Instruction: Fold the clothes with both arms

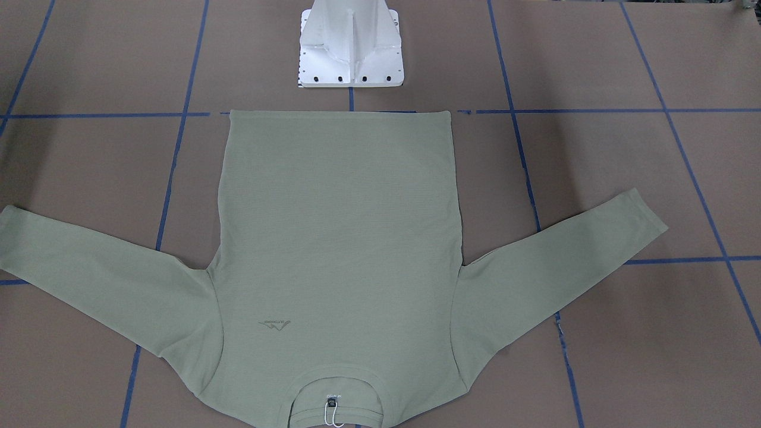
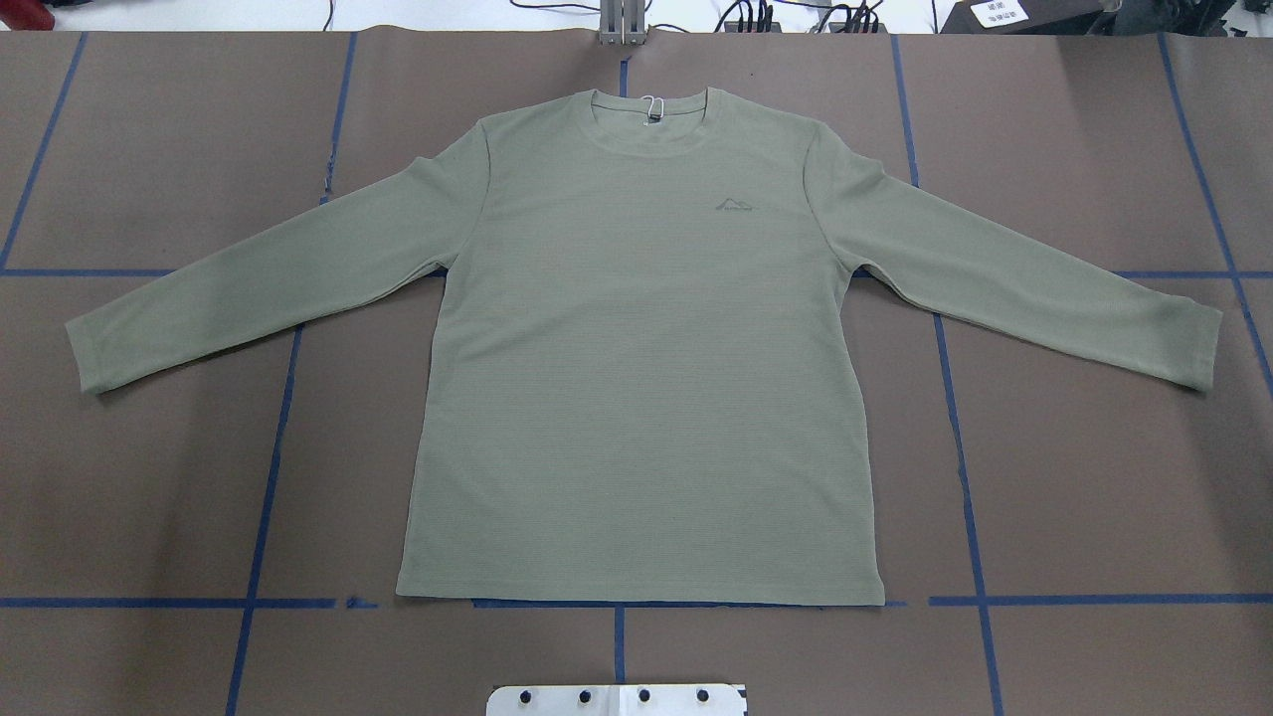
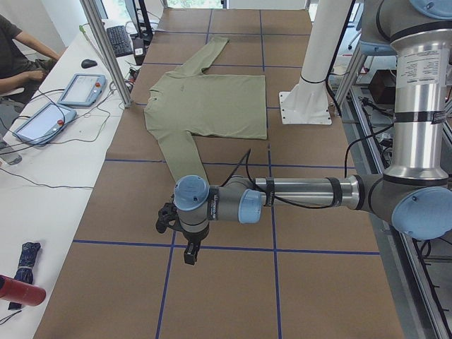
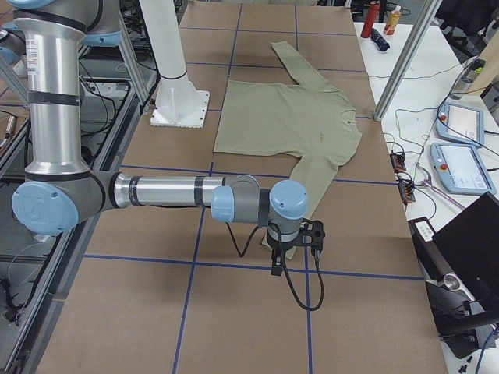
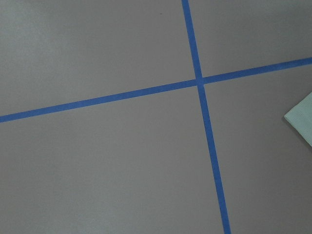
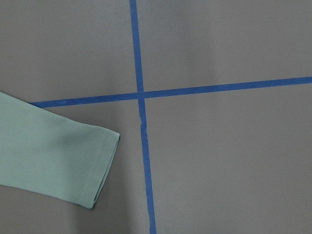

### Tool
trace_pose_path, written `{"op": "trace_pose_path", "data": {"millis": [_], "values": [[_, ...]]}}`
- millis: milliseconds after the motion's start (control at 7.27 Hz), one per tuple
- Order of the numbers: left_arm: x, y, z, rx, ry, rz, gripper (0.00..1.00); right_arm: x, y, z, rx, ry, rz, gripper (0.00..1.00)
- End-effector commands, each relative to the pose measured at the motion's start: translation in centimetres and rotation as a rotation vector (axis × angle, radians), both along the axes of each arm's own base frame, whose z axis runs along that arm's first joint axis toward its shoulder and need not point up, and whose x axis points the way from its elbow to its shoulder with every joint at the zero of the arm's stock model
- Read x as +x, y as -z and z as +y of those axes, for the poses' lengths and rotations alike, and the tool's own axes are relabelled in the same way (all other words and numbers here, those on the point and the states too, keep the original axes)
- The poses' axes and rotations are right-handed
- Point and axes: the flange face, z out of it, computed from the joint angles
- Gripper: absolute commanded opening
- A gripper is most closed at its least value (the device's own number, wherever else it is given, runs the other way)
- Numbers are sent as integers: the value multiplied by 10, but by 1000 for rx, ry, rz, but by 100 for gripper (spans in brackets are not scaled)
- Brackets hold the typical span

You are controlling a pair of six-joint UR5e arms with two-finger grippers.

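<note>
The sage-green long-sleeved shirt (image 2: 636, 378) lies flat and face up on the brown table, both sleeves spread outward, collar at the far edge from the robot base. Its chest logo (image 1: 274, 324) and neck label (image 1: 331, 400) show. My left gripper (image 3: 188, 253) hangs above the table just beyond the near sleeve's cuff in the exterior left view. The left wrist view catches only a cuff corner (image 5: 300, 119). My right gripper (image 4: 277, 267) hangs over the other sleeve's end, and its cuff (image 6: 100, 165) shows below. Whether either gripper is open or shut, I cannot tell.
The white pedestal (image 1: 351, 53) stands just behind the shirt's hem. Blue tape lines (image 2: 269, 477) grid the brown table. A side table holds control tablets (image 3: 81, 88) beside a seated person (image 3: 18, 56).
</note>
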Motion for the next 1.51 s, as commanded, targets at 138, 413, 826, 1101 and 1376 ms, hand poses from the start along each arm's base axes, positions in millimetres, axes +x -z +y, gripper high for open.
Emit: {"op": "trace_pose_path", "data": {"millis": [138,413,826,1101,1376], "values": [[4,52,-49,191,-13,6,100,-4,26,-12,70,-5,-35,100],[10,40,-38,271,-24,58,100,-28,16,-4,82,43,-61,100],[16,54,-56,291,-34,80,100,-91,-14,0,207,152,5,100],[16,52,-56,287,-34,76,100,-143,-36,-2,253,169,-29,100],[16,52,-56,292,-36,72,100,-212,-26,-13,278,146,-44,100]]}}
